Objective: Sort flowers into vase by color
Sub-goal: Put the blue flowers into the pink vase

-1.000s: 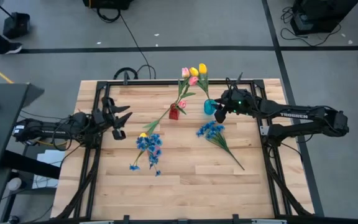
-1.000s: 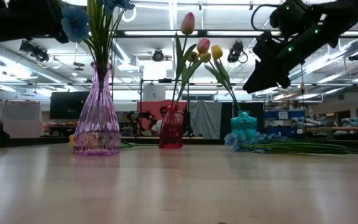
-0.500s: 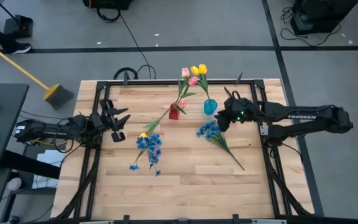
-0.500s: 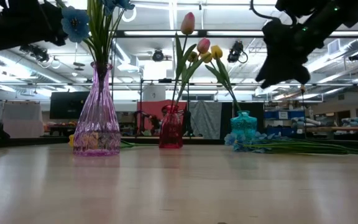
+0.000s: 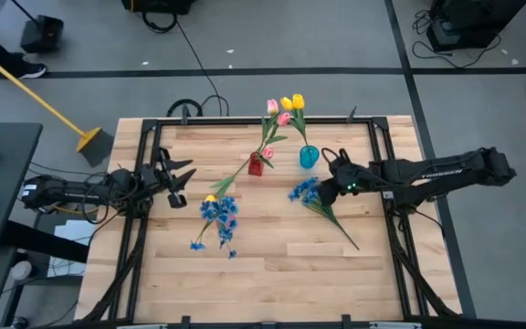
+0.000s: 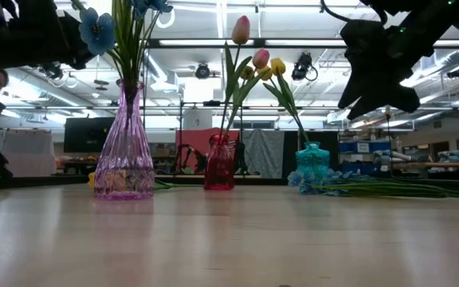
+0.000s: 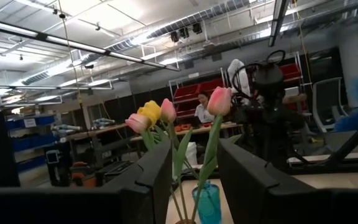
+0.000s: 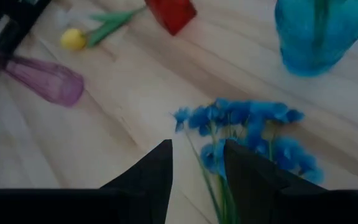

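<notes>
Right tool (image 5: 332, 179) has swung from over the teal vase (image 5: 309, 157) down to above the loose blue sprig (image 5: 310, 192) on the counter (image 5: 272, 247), fingers parted, empty; likely next pick. Left tool (image 5: 177, 175) waits at the left edge, parted, empty.
</notes>
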You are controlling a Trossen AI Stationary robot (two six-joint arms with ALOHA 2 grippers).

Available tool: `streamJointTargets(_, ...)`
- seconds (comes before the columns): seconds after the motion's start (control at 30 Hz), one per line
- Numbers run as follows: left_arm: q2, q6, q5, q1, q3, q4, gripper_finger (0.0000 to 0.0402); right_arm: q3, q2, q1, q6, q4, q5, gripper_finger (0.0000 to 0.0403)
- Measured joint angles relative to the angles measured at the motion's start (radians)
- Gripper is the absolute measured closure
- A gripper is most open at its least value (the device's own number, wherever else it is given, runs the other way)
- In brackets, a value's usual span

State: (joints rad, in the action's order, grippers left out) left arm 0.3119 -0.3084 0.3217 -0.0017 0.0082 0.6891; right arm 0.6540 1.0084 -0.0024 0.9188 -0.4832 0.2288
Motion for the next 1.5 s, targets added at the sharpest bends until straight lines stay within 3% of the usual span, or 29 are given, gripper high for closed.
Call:
streamJointTargets(0.53, 0.0, -0.002, 0.022, 0.001, 0.0, 0.006, 0.027, 0.003, 0.053, 0.028, 0.006, -0.088, -0.104, 0.025)
streamJointTargets(0.8, 0.0, -0.066, 0.046, 0.001, 0.0, 0.024, 0.027, 0.184, 0.258, 0.127, -0.047, -0.129, -0.061, 0.025)
streamJointTargets(1.07, 0.0, -0.073, 0.049, 0.001, 0.0, 0.031, 0.027, 0.409, 0.425, 0.2, -0.02, -0.343, -0.023, 0.025)
streamJointTargets(1.5, 0.0, -0.079, 0.103, 0.001, 0.0, 0.038, 0.027, 0.441, 0.549, 0.163, -0.037, -0.564, -0.077, 0.025)
